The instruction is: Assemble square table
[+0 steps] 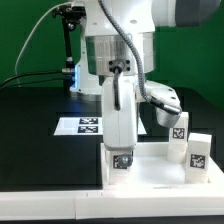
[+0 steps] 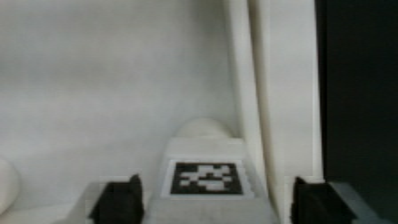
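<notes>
Fig.: Two-finger gripper (image 1: pixel 121 160) straddles upright short white tagged leg (image 2: pixel 208 170) at slab's 9 o'clock side; jaws apart, gaps both sides, no grip. White plastic square tabletop slab (image 1: pixel 150 170) flat on black table (image 1: pixel 35 130); other legs (image 1: pixel 198 152) approx. 3 o'clock.

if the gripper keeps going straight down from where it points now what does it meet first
Most likely the white leg standing between its fingers: the gripper points down over it, with the square tabletop beneath. Depth is unclear, so contact can't be confirmed.
</notes>
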